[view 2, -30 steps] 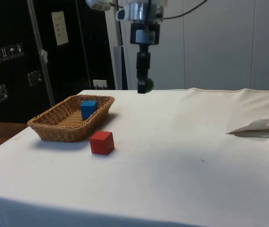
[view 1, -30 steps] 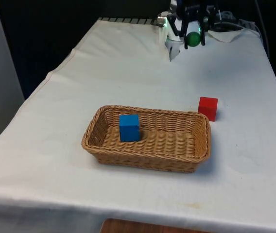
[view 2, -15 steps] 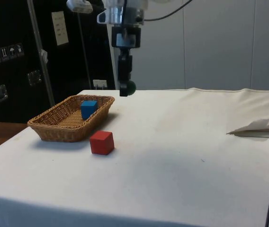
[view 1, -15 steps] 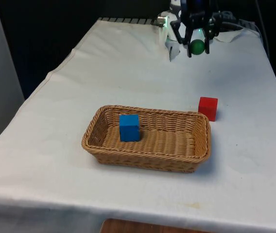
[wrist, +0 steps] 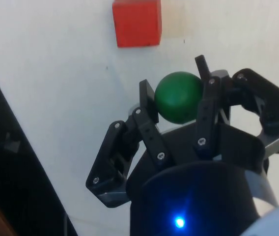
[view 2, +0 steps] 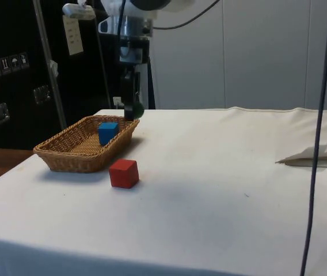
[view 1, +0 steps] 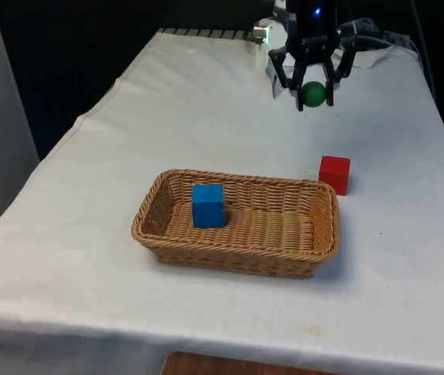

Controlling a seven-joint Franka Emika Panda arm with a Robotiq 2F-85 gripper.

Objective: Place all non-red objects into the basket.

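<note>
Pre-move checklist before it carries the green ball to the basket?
1. Grip on ball: ok. The gripper has its jaws closed on either side of the green ball.
2. Ball off the table: ok, held above the cloth in the side view.
3. Room in basket: ok. The basket holds just the blue cube, with bare wicker beside it.
4. Red cube stays out: ok, on the cloth outside the basket's corner.
5. Ball above the basket: not ok, it hangs short of the rim.

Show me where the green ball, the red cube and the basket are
green ball (view 1: 313, 93), front view, its front face between the fingers
red cube (view 1: 334, 173), front view, its front face
basket (view 1: 230, 261), front view, its near wicker wall
</note>
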